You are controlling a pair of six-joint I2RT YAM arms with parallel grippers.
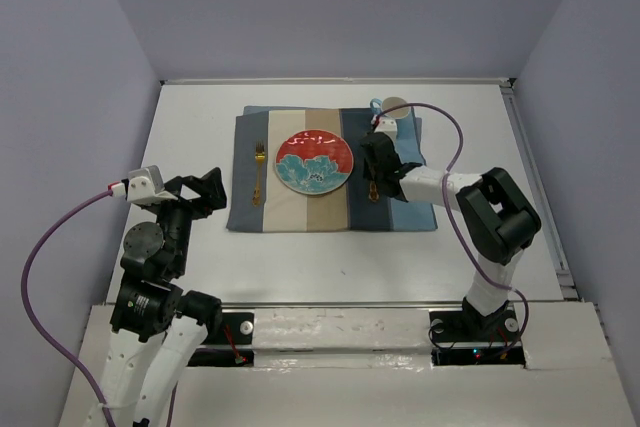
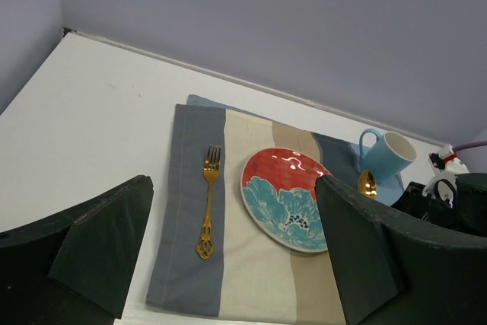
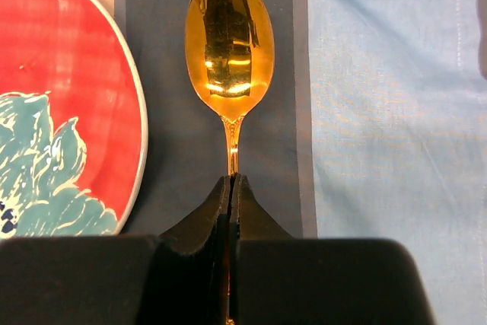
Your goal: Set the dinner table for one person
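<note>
On the white dinner table [image 1: 190, 117] lies a striped placemat [image 1: 300, 212] with a red and teal plate [image 1: 314, 161] at its middle. A gold fork [image 1: 258, 175] rests left of the plate. Right of the plate, a gold spoon [image 3: 228, 36] lies on the dark stripe, its bowl pointing toward a light blue mug [image 1: 392, 112]. My right gripper [image 3: 232, 180] is shut on the spoon's handle. My left gripper [image 1: 210, 190] hovers open and empty off the placemat's left side, fingers [image 2: 99, 241] spread wide.
Lavender walls close the table on three sides. The mug [image 2: 388, 157] stands at the placemat's far right corner, just beyond the right gripper [image 1: 374, 177]. The right arm's purple cable arcs over the table's right part.
</note>
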